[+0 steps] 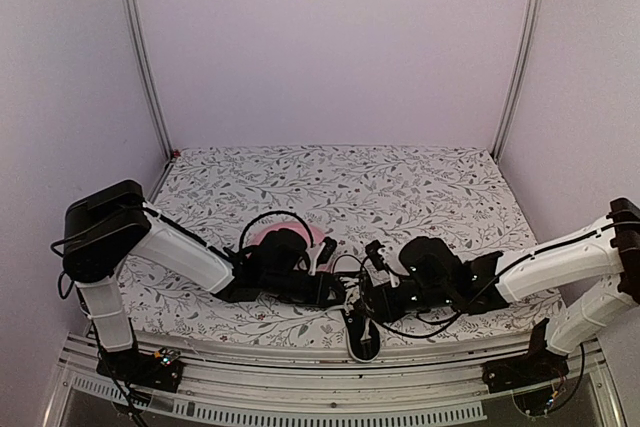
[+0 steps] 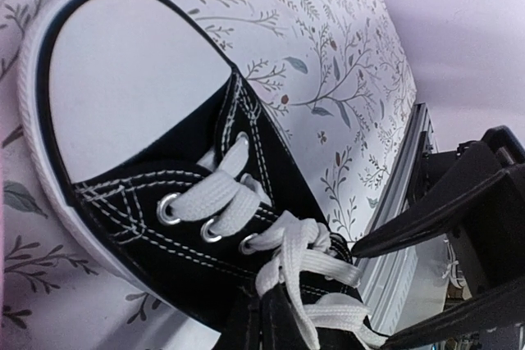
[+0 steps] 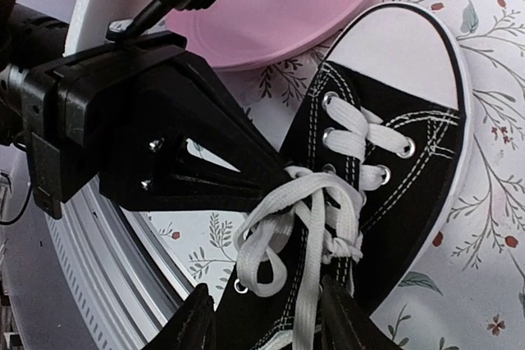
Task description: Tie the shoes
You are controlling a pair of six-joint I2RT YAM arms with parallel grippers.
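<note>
Softly and evenly lit under a lilac cast, with faint shadows, crisp on the sneaker (image 3: 410, 194), blurring slightly toward near edges.

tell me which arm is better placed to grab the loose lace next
Right, probably. The right tool stands open astride the shoe, its laces between the jaws, ready to close. The left tool is shut, tips at the lace crossing, and would have to open first.
</note>
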